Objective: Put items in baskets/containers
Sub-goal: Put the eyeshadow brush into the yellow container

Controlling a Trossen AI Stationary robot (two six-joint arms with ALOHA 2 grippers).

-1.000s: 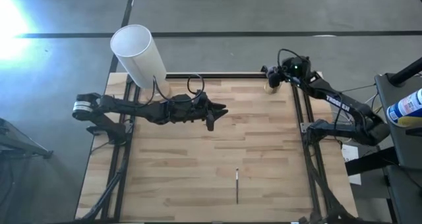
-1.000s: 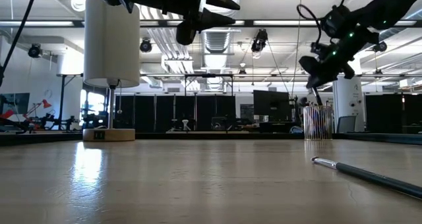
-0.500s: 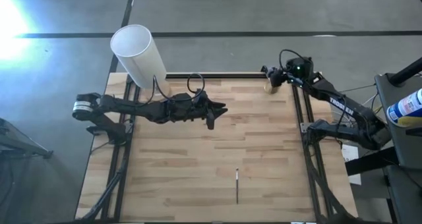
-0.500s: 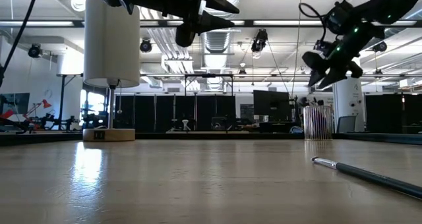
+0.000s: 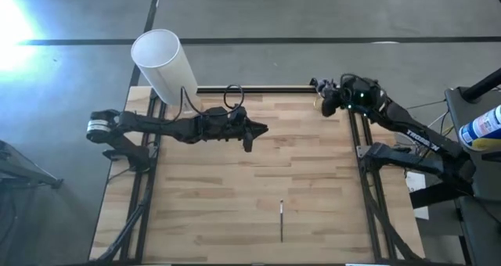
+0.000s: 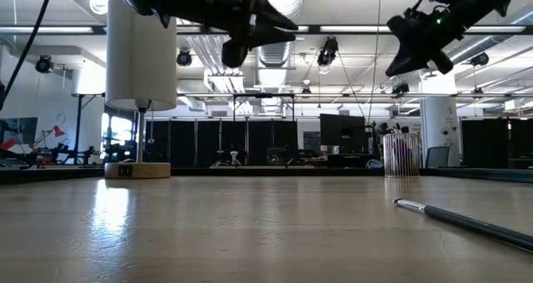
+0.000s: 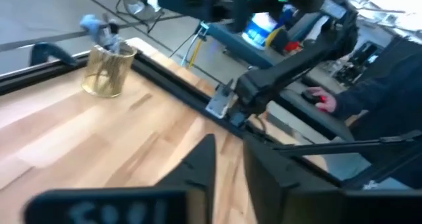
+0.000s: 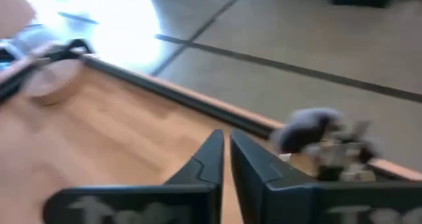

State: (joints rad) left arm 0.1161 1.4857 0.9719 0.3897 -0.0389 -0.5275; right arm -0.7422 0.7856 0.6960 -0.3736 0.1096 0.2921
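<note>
A small yellowish clear cup stands at the table's far right corner with several thin sticks upright in it; it also shows in the low view and the left wrist view. One dark-tipped stick lies flat near the near edge. My right gripper hangs above the cup, shut and empty. My left gripper hovers high over the table's middle, fingertips close together, holding nothing.
A tall white cylinder stands on a wooden base at the far left corner. Black rails frame the table. Beyond the right edge, a person's hand and dark sleeve show beside equipment. Bare wood lies between the arms.
My right gripper has risen from just above the cup's sticks to well above it and drawn slightly toward the table's near edge. The cup and the lying stick have stayed put.
</note>
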